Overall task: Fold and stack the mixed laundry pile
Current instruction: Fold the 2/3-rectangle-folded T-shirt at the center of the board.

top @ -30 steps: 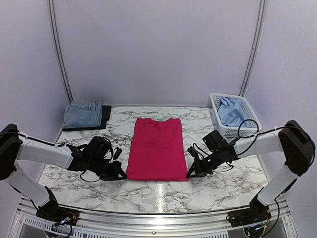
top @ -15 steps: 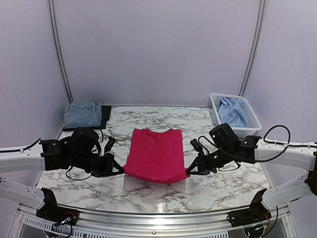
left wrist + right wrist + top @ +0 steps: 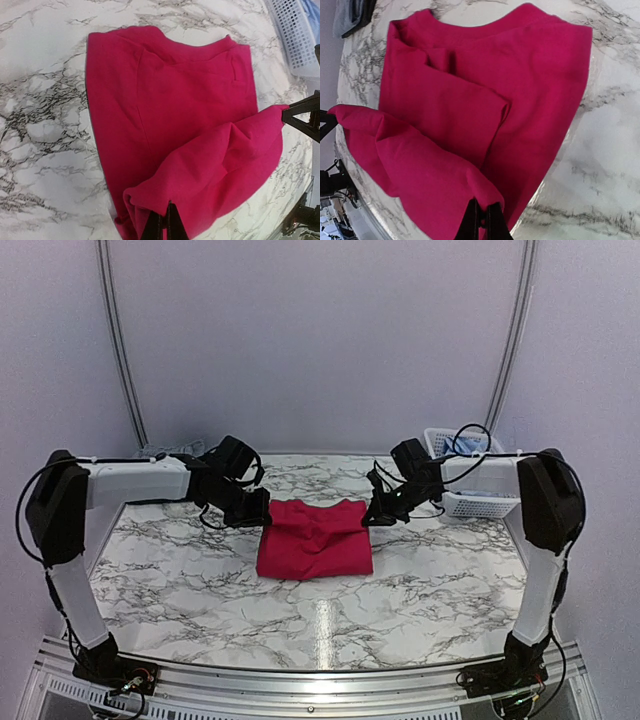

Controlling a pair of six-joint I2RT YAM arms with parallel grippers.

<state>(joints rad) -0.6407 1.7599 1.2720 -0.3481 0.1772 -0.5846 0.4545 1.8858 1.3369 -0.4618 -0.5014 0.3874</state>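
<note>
both tools are clamped shut on cloth. the left tool [image 3: 262, 512] pinches one corner of the pink-red t-shirt [image 3: 315, 545] and the right tool [image 3: 372, 514] pinches the opposite corner. from each wrist camera i see the black fingertips closed tight, with red fabric bunched between them.

the t-shirt sits in the middle of the marble desk [image 3: 200, 580] with its collar toward the far wall. its lower layer lies flat on the surface. the hem end is lifted and doubled over that layer, strung between my two tools and sagging in a soft roll between them. that roll is held above the body of the shirt, short of the neckline, and is not laid down flat. the fold line faces the near edge of the desk. a sleeve is tucked in under the lifted part, and its edge shows as a crease on the flat layer.

both arms reach across to the far half of the desk, one on each side of the shirt.

the white slatted basket [image 3: 478, 504] stands at the far right corner, just behind the right arm, with the light blue shirt [image 3: 314, 11] inside it. at the far left, the right wrist view catches a denim piece [image 3: 347, 15] with a dark piece [image 3: 367, 12] against it, well apart from the t-shirt. from above, the left arm mostly hides them.
</note>
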